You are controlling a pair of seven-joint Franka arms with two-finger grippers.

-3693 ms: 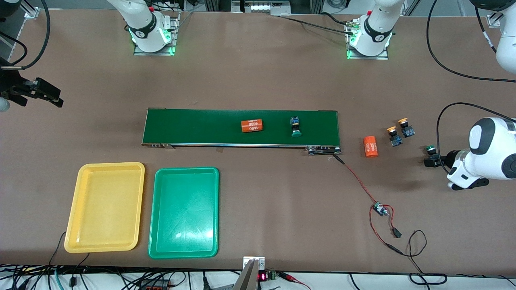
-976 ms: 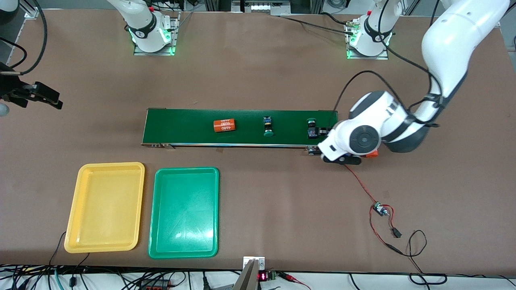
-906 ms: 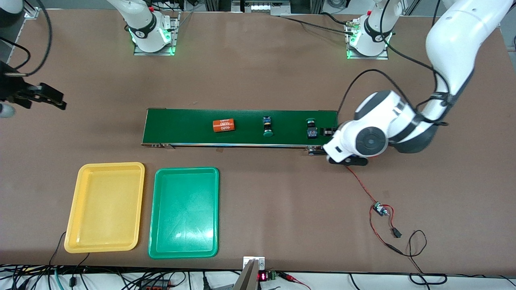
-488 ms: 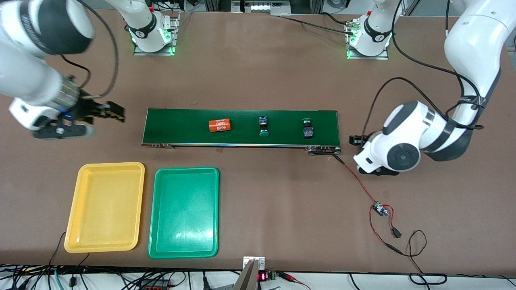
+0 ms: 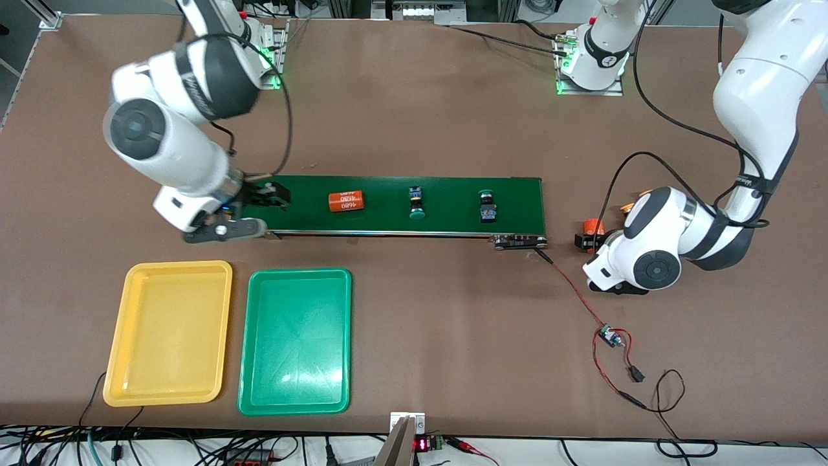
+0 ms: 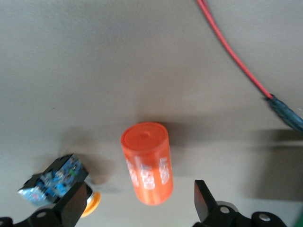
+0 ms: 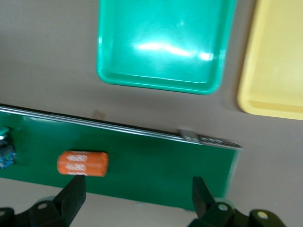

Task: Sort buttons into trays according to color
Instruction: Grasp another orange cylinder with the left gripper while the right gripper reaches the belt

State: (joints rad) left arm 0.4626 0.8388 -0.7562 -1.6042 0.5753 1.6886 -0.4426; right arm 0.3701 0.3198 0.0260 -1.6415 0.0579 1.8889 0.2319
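Observation:
Two green-capped buttons (image 5: 416, 202) (image 5: 486, 207) lie on the dark-green belt (image 5: 453, 223). A yellow-capped button (image 6: 57, 182) lies on the table beside an orange "4680" cylinder (image 6: 147, 163), and only a sliver of it (image 5: 626, 208) shows past the left arm. My left gripper (image 5: 584, 237) (image 6: 137, 208) hangs open over that cylinder (image 5: 592, 227), gripping nothing. My right gripper (image 5: 277, 194) (image 7: 137, 194) is open and empty over the belt's end toward the right arm. The yellow tray (image 5: 132, 336) (image 7: 279, 61) and the green tray (image 5: 255, 343) (image 7: 165, 42) sit side by side, nearer the front camera than the belt.
A second orange cylinder (image 5: 346, 201) (image 7: 83, 163) lies on the belt close to the right gripper. A red wire (image 5: 576, 291) (image 6: 232, 52) runs from the belt's end to a small circuit board (image 5: 608, 336) on the table.
The right arm swung in from the table's end to over the belt. The left arm drew back from the belt to over the table cylinder. The belt carried its items toward the right arm's end.

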